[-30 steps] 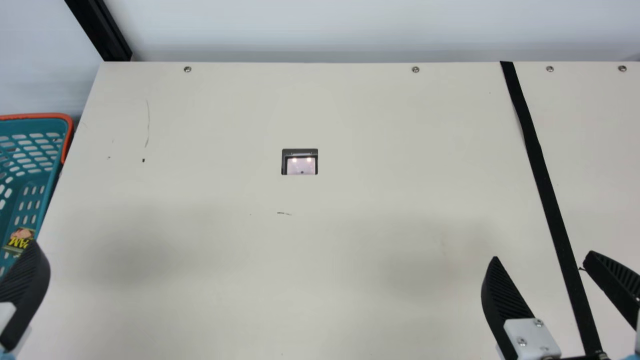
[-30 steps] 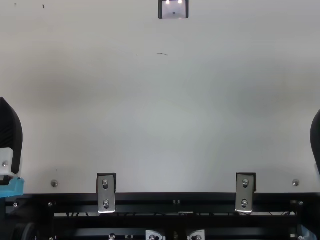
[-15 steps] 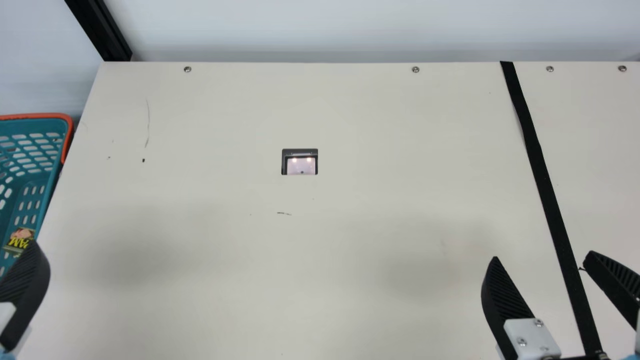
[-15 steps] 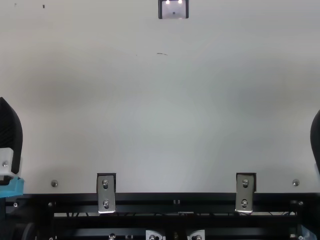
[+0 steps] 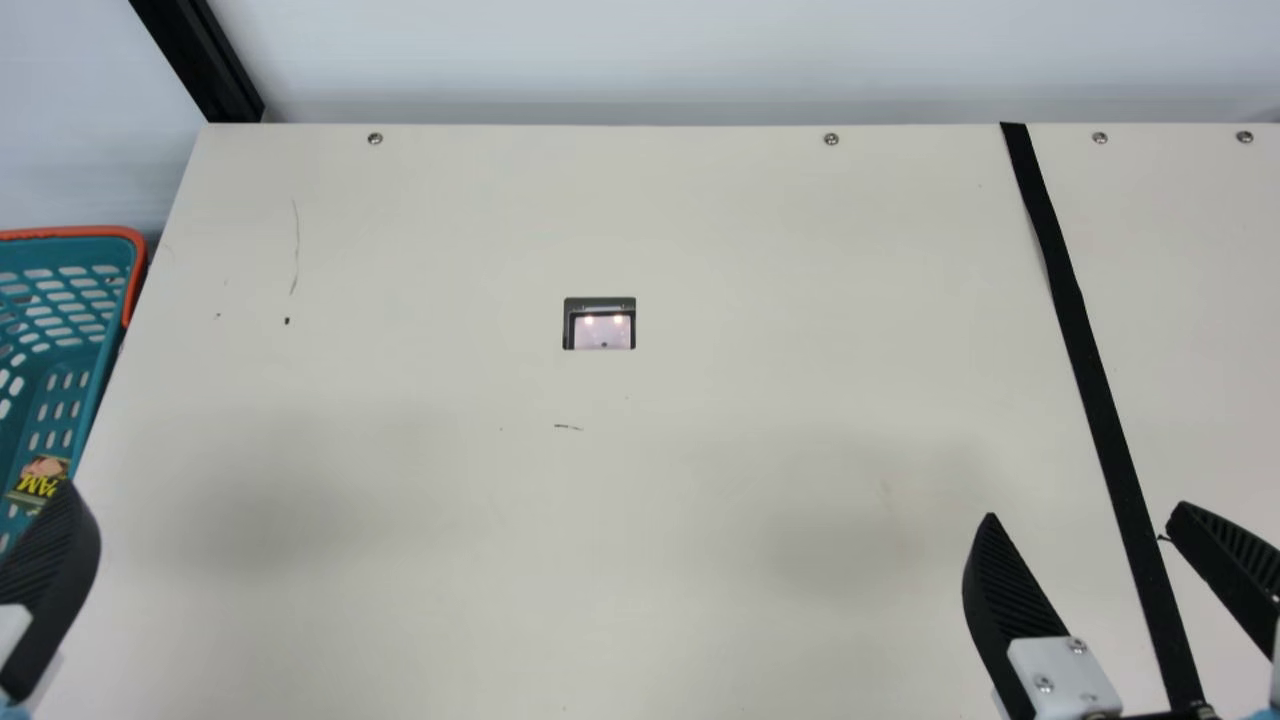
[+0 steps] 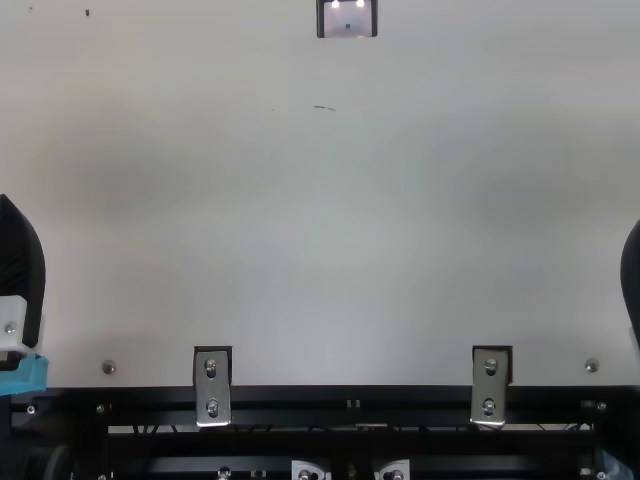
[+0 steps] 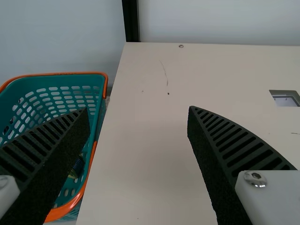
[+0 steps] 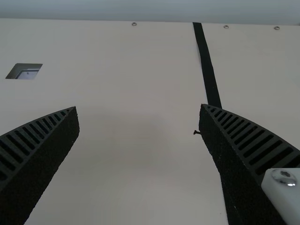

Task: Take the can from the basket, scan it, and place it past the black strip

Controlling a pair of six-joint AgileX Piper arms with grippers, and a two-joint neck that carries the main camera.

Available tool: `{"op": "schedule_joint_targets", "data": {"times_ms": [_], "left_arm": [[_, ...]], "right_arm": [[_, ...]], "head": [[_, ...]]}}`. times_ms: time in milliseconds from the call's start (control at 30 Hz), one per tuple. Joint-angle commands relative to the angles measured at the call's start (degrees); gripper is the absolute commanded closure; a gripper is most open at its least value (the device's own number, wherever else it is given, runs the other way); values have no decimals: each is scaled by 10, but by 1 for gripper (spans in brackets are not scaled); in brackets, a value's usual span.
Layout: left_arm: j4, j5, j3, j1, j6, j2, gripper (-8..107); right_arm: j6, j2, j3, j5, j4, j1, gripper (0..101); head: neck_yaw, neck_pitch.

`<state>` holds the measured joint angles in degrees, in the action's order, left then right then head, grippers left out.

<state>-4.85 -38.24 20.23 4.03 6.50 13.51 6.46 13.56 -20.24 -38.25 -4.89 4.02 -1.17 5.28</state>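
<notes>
At the main view's lower left is my left gripper (image 5: 48,590), one finger showing beside the basket (image 5: 95,375). The left wrist view has my left gripper (image 7: 138,110) open and empty. The can (image 5: 40,480), with yellow print, lies low in the teal basket, partly hidden by that finger; in the left wrist view the can (image 7: 77,167) is mostly behind a finger. My right gripper (image 5: 1080,515) is open over the black strip (image 5: 1090,380), holding nothing; the right wrist view has my right gripper (image 8: 139,108) wide apart. The scanner window (image 5: 602,332) is lit.
The cream table (image 5: 700,220) has screws along its far edge and a pale wall behind it. A black post (image 5: 205,60) rises at the far left corner. Metal brackets (image 6: 212,385) sit on the near edge in the top view.
</notes>
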Motion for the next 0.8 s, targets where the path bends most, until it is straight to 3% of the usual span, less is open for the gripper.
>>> {"op": "schedule_joint_targets", "data": {"times_ms": [0,367,767], "left_arm": [[0,0,0,0,0,0,9],[0,0,0,0,0,0,9],[0,0,0,0,0,0,9]], "right_arm": [[0,0,0,0,0,0,0],[0,0,0,0,0,0,0],[0,0,0,0,0,0,0]], "head": [[5,20],[35,19],[157,13]]}}
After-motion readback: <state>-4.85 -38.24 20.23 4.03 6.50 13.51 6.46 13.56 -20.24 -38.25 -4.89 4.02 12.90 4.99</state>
